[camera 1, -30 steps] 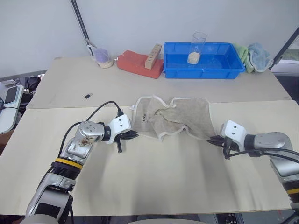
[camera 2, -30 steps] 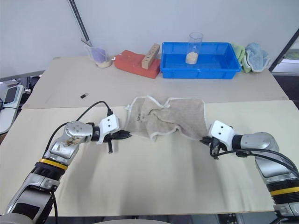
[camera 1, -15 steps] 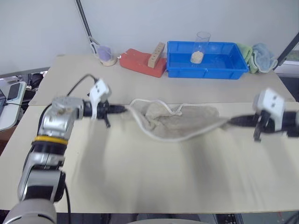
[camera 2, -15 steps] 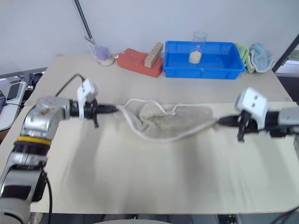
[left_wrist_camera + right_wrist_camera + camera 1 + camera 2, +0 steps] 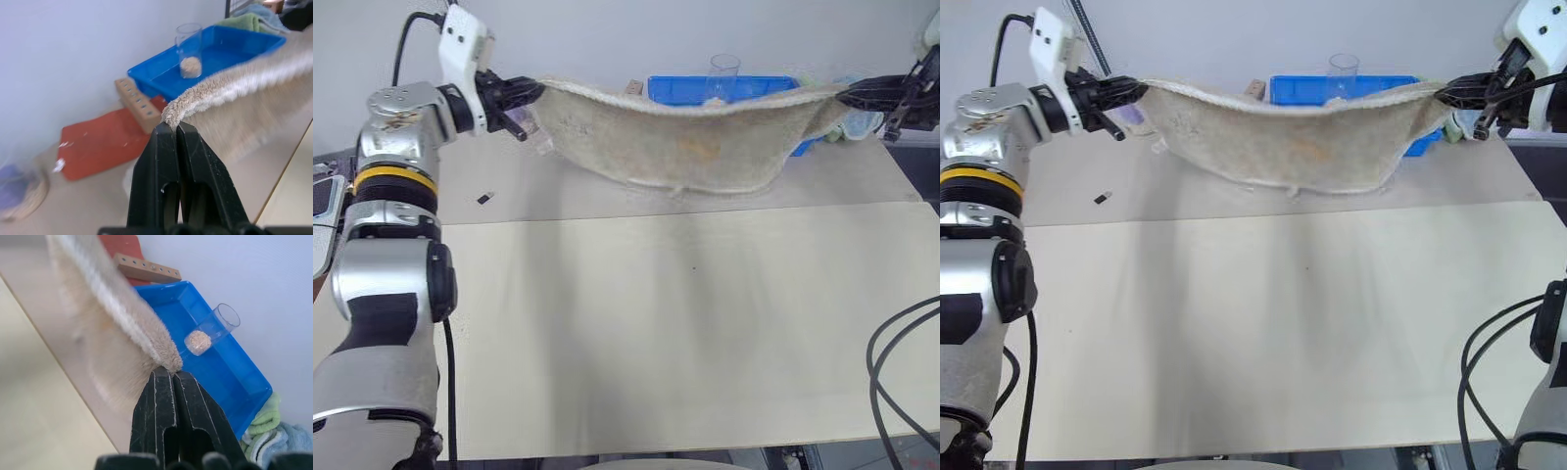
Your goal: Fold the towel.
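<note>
The beige towel (image 5: 675,142) with a cream hem hangs in the air above the far half of the table, stretched between both grippers and sagging in the middle. My left gripper (image 5: 530,90) is shut on its left top corner, high at the left. My right gripper (image 5: 847,96) is shut on the right top corner, high at the right. In the left wrist view the black fingers (image 5: 168,147) pinch the towel's hem (image 5: 176,110). The right wrist view shows its fingers (image 5: 168,396) clamped on the other corner (image 5: 168,363).
Behind the towel stands a blue bin (image 5: 1371,88) holding a clear glass (image 5: 1342,69) with grains. A red pad (image 5: 107,139) bears a wooden block (image 5: 139,103). Green and light-blue cloths (image 5: 271,433) lie beside the bin. A small dark item (image 5: 484,199) lies on the far board.
Both grippers have risen and spread apart, lifting the towel off the table and stretching it out in the air. The camera view has also shifted.
</note>
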Robot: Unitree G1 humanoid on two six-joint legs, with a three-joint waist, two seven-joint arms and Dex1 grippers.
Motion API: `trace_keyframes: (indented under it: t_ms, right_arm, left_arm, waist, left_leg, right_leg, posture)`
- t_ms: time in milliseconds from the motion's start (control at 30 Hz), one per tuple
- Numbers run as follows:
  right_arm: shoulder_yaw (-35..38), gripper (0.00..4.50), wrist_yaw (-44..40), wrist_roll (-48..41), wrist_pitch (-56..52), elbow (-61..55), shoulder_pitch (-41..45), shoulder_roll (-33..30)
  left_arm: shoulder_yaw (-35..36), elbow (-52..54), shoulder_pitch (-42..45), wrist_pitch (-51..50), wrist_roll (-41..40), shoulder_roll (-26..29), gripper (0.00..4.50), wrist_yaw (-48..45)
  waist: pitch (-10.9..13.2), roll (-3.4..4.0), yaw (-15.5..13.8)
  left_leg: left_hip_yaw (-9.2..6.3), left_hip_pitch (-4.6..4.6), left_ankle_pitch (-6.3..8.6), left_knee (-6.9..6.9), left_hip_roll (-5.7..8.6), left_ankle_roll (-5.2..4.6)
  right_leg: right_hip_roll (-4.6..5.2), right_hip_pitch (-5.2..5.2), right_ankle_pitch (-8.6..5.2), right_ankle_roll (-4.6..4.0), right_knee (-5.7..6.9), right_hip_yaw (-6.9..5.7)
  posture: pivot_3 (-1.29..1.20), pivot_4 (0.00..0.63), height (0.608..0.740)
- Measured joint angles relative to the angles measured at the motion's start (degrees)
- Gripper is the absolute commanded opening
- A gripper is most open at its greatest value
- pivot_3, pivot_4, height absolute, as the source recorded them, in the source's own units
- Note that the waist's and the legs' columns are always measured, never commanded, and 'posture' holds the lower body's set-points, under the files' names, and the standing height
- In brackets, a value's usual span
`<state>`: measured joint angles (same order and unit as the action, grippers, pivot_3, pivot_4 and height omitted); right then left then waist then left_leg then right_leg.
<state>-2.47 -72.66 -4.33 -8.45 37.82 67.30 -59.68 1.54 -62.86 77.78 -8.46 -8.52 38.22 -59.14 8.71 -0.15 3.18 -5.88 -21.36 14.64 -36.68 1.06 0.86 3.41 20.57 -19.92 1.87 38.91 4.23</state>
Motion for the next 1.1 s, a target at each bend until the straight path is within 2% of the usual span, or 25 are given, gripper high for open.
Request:
trace_keyframes:
  t_ms: [100, 167, 200, 367, 600, 900, 1000, 1100]
  right_arm:
    - [4.1, 0.01, -2.3, -3.9, -2.2, -12.6, -13.2, -3.0]
    - [6.6, 0.01, -2.7, -6.3, -4.0, -21.0, -24.1, -3.7]
    - [8.4, 0.01, -2.3, -7.8, -5.8, -27.3, -32.0, -3.6]
    - [13.9, 0.01, -1.0, -10.6, -10.0, -43.4, -51.8, -3.6]
    - [21.0, 0.01, -3.7, -12.7, -12.2, -55.0, -70.5, -5.6]
    - [30.0, 0.01, -12.2, -16.3, -17.4, -63.8, -85.6, -8.3]
    - [30.4, 0.01, -11.5, -17.5, -20.4, -65.5, -85.2, -8.4]
    - [30.3, 0.01, -9.2, -19.6, -24.6, -65.3, -80.8, -9.1]
  left_arm:
    - [0.0, 5.0, -6.8, -1.4, -0.3, 3.7, 0.0, -6.7]
    - [-1.0, 11.9, -16.0, -3.6, -0.6, 5.4, 0.0, -11.3]
    - [-2.2, 19.1, -23.9, -5.7, -0.7, 6.1, 0.0, -13.5]
    - [-5.2, 39.4, -47.1, -11.9, -0.8, 9.0, 0.0, -17.3]
    - [-2.8, 54.8, -62.1, -18.1, -4.6, 16.6, 0.0, -19.4]
    - [-2.3, 59.8, -68.9, -20.5, -9.8, 24.7, 0.0, -26.2]
    - [-2.2, 61.3, -70.6, -21.7, -10.6, 25.5, 0.0, -27.0]
    - [-2.2, 62.7, -70.8, -24.6, -12.0, 25.5, 0.0, -26.9]
  waist:
    - [-0.1, 0.2, -0.2]
    - [-0.2, 0.32, -0.2]
    - [-0.2, 0.37, -0.3]
    - [-0.1, 0.35, -0.5]
    - [0.0, 0.31, -1.7]
    - [0.0, 0.22, -2.1]
    - [0.0, 0.19, -1.9]
    - [0.0, 0.18, -1.9]
  left_leg:
    - [-0.16, 0.1, 0.0, -0.04, -0.02, -0.01]
    - [-0.2, 0.13, 0.0, -0.09, -0.03, 0.0]
    - [-0.27, 0.08, 0.0, -0.12, -0.05, 0.0]
    - [-0.46, -0.11, -0.09, -0.25, -0.11, 0.06]
    - [-0.33, 0.14, -0.08, -0.17, -0.05, 0.05]
    - [-0.24, 0.14, -0.05, -0.1, -0.08, 0.0]
    - [-0.19, 0.14, -0.05, -0.09, -0.09, 0.01]
    - [-0.18, 0.14, -0.05, -0.1, -0.1, 0.01]
  right_leg:
    - [-0.01, -0.18, 0.0, 0.0, 0.17, -0.22]
    - [0.0, -0.21, 0.0, 0.0, 0.26, -0.21]
    - [0.0, -0.19, 0.0, 0.0, 0.32, -0.21]
    - [0.01, 0.0, 0.02, -0.05, 0.15, -0.16]
    - [0.1, -0.4, 0.02, -0.05, -0.03, -0.15]
    - [0.05, -0.43, 0.01, -0.06, -0.18, -0.16]
    - [0.03, -0.44, 0.01, -0.07, -0.19, -0.16]
    - [0.04, -0.43, 0.02, -0.07, -0.2, -0.15]
  posture:
    - [0.0, 0.15, 0.74]
    - [0.0, 0.15, 0.74]
    - [0.0, 0.15, 0.74]
    - [0.0, 0.15, 0.74]
    - [0.0, 0.15, 0.74]
    - [0.0, 0.15, 0.74]
    - [0.0, 0.15, 0.74]
    - [0.0, 0.15, 0.74]
